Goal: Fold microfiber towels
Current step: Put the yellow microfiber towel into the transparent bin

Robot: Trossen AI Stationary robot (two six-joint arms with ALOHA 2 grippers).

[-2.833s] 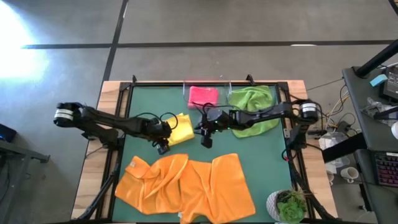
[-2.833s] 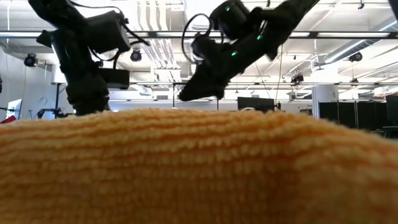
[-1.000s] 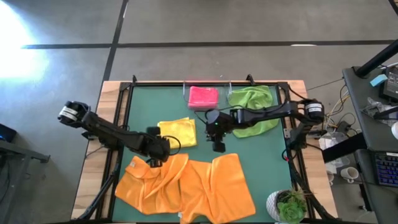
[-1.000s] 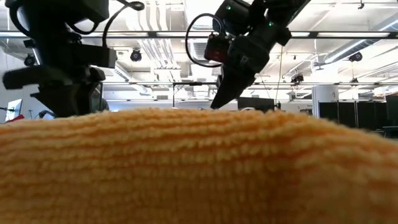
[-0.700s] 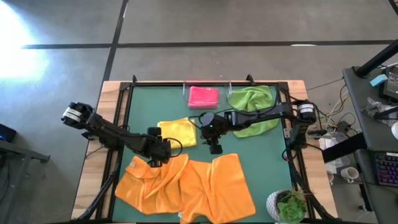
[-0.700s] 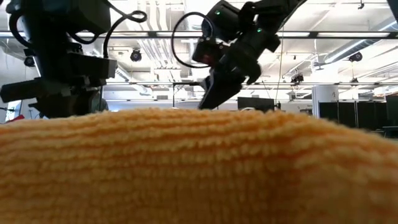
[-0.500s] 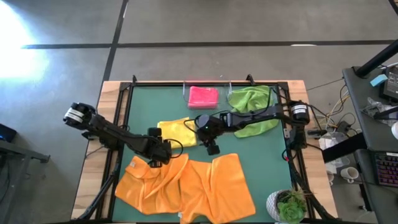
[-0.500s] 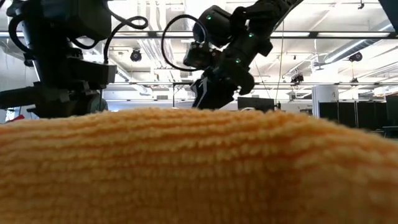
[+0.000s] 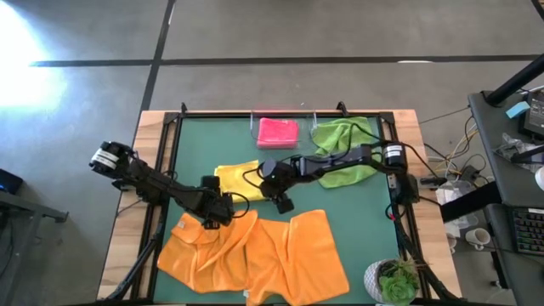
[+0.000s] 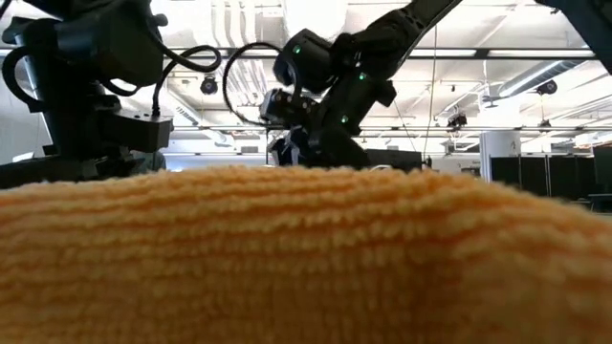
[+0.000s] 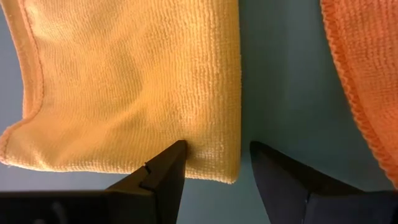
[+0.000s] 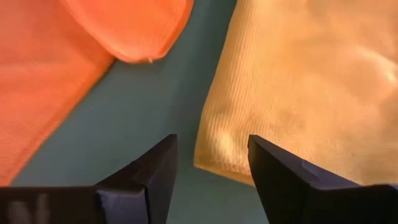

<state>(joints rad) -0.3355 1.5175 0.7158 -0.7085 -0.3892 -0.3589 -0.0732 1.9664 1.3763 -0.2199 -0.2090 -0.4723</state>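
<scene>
2 black jointed arms [image 9: 161,184] (looped cables, silver-capped bases).

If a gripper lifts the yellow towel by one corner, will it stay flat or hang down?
The yellow towel would probably hang limp and unfold: it is thin, soft cloth, folded loosely. It likely weighs little and should not slip, since its surface shows a fine ribbed pile. Pushed, it would probably bunch like the rumpled orange towels.

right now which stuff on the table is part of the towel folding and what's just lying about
Part of the job:
yellow towel
pink towel
green towel
orange towels

Just lying about:
potted plant
clear tray under the pink towel
</scene>
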